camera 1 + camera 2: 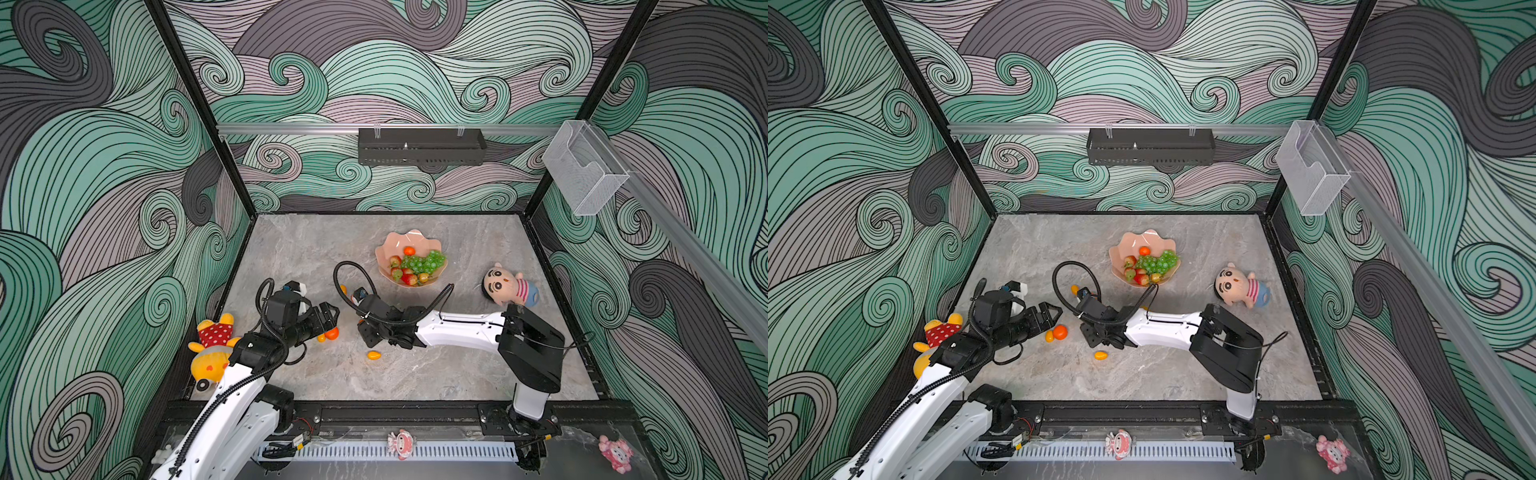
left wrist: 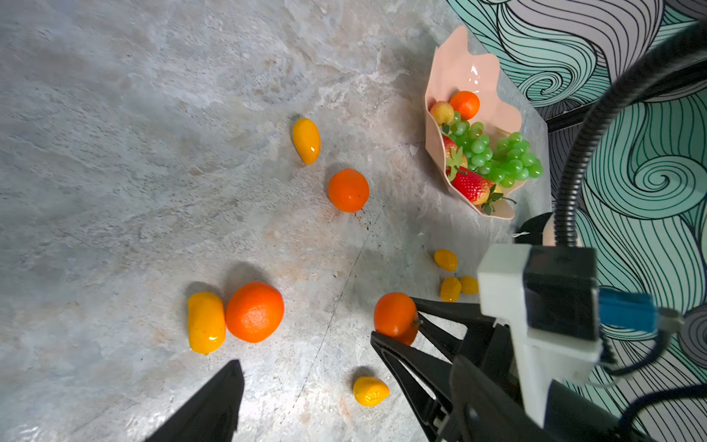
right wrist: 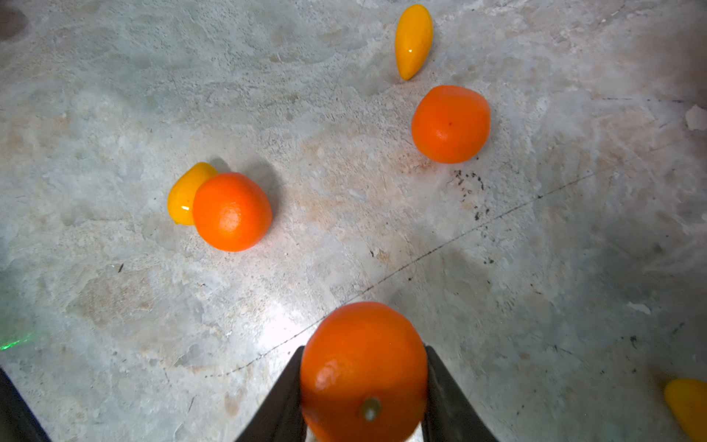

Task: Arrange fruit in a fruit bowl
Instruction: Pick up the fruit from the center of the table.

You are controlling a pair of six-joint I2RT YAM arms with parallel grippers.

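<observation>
Teal-and-grey swirl-patterned walls (image 1: 374, 62) enclose a grey marbled tabletop (image 1: 311, 249), with a black rack (image 1: 422, 147) mounted behind.

A robot lab booth: black metal frame posts (image 1: 200, 104), swirly green-and-grey wave walls (image 1: 415, 62), a grey stone-look counter (image 1: 311, 249), two white-and-black robot arms (image 1: 457, 330).

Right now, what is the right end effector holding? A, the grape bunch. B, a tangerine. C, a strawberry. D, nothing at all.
B: in the right wrist view, the right end effector has its jaws pressed against both sides of a tangerine.
</observation>
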